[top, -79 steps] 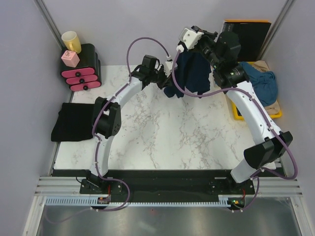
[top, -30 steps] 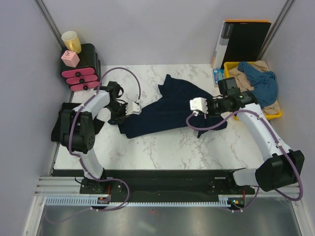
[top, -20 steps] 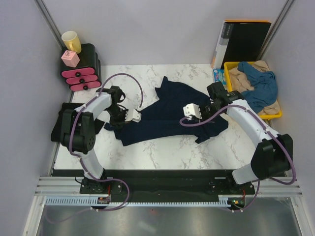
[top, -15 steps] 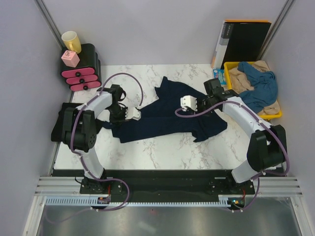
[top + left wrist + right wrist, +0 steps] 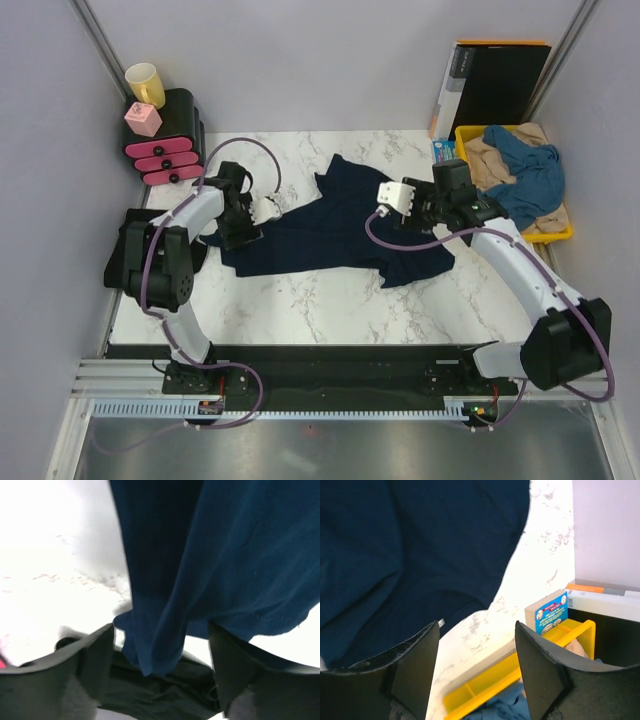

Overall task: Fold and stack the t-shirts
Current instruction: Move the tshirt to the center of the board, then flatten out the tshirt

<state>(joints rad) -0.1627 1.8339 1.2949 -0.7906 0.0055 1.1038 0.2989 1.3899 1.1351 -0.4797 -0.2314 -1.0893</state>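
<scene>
Right end effector [image 5: 475, 626] opened above navy t-shirt [image 5: 415, 545] (edges rumpled).

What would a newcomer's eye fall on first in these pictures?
The large dark navy t-shirt lies crumpled across the middle of the marble table, with the open left pincer at its left end and the open right pincer near its right end. At the far right, a yellow tray holds a medium-blue shirt and a beige one.

You've got matt, soft cloth on the navy t-shirt [image 5: 330, 225], a smooth marble-look table [image 5: 330, 300] w/ slight sheen, and a glossy plastic tray [image 5: 557, 233].
</scene>
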